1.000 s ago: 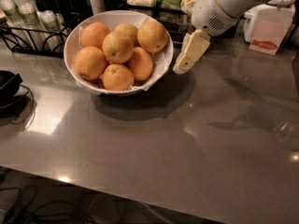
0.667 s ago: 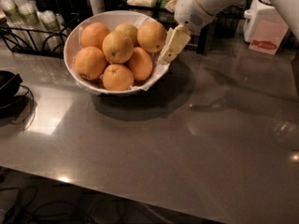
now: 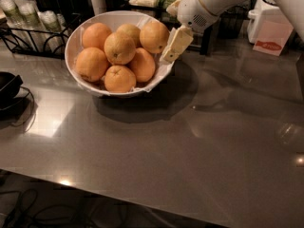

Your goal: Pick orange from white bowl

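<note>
— Where do we find the gripper (image 3: 175,45) now, against a second ago?
— Further left. We see it leave its place over the table (image 3: 228,127) right of the white bowl (image 3: 114,16) and come to the bowl's right rim, just beside the rightmost fruit (image 3: 154,36).
— And since the last glimpse?
— We notice hardly any further shift.

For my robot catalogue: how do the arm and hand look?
The arm is glossy white and rounded, with a thin tan ring and a small vent grille. The hand, beside the white bowl, is flat and cream-coloured.
</note>
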